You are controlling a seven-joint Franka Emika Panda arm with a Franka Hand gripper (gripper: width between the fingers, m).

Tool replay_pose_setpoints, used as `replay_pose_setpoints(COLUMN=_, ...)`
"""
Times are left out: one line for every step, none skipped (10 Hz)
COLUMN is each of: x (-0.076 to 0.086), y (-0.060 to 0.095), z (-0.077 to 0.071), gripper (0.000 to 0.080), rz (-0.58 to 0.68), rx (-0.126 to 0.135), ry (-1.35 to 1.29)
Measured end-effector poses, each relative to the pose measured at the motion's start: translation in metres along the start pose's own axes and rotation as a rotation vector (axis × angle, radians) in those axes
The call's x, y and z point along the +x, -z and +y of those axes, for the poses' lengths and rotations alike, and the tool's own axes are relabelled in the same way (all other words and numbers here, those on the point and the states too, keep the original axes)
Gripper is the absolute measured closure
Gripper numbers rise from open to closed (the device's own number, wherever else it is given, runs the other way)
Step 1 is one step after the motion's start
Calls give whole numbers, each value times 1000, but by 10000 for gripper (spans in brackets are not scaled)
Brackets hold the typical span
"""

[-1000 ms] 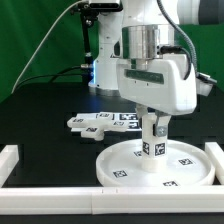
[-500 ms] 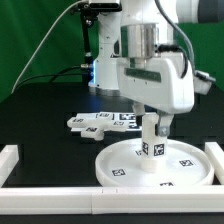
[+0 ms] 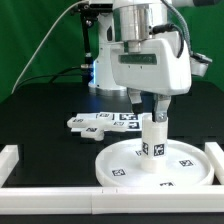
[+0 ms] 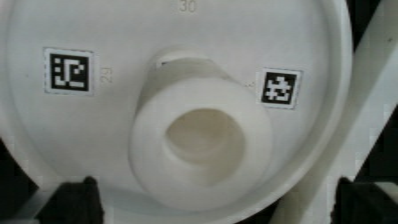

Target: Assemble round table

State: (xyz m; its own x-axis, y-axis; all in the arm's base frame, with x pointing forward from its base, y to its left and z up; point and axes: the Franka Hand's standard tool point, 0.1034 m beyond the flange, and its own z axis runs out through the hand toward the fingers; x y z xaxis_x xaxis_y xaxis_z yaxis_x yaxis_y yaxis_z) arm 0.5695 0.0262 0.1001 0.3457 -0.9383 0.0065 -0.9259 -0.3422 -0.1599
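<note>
The large white round disc (image 3: 115, 170) lies flat on the black table at the front, with tags on its face. The short thick white leg (image 3: 152, 143) stands upright at its middle, a tag on its side. My gripper (image 3: 147, 110) hangs just above the leg's top, open, with its two dark fingers apart and off the leg. The wrist view looks straight down on the leg's hollow top (image 4: 205, 135) and the disc (image 4: 107, 120). The gripper (image 4: 222, 205) holds nothing, and its fingertips (image 4: 80, 200) show dark at the picture's edge on either side.
The marker board (image 3: 100, 120) lies flat behind the disc, toward the exterior view's left. White rails border the table at the front (image 3: 60, 200), left (image 3: 8, 160) and right (image 3: 215, 155). The arm's base stands at the back.
My gripper has risen from around the leg to just above it. The leg stays upright on the disc.
</note>
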Motion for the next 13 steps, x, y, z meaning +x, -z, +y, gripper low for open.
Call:
replay_pose_setpoints(x=1, y=1, z=1, gripper=151, rz=-1, rx=0, ry=44)
replay_pose_setpoints(x=5, y=8, z=4, gripper=151, rz=-6, rx=7, ry=171)
replay_pose_setpoints(x=6, y=15, z=7, gripper=151, rz=-17, rx=11, ry=237)
replay_pose_setpoints(x=3, y=24, z=8, gripper=151, rz=-39, rx=16, ry=278)
replay_pose_setpoints(x=2, y=29, z=10, gripper=151, rz=-42, rx=28, ry=379)
replay_pose_setpoints(x=2, y=27, z=11, gripper=151, rz=-42, rx=24, ry=358)
replay_pose_setpoints(x=2, y=27, z=11, gripper=151, rz=-41, rx=23, ry=358)
replay_pose_setpoints(x=2, y=27, z=11, gripper=151, rz=-41, rx=23, ry=358)
replay_pose_setpoints(x=2, y=26, z=11, gripper=151, rz=-41, rx=22, ry=358)
replay_pose_setpoints(x=2, y=26, z=11, gripper=151, rz=-41, rx=22, ry=363)
replay_pose_setpoints(x=6, y=28, z=15, gripper=151, rz=-43, rx=29, ry=489)
replay_pose_setpoints(x=12, y=30, z=20, gripper=151, rz=-46, rx=40, ry=574)
replay_pose_setpoints(x=13, y=34, z=22, gripper=151, rz=-46, rx=47, ry=658)
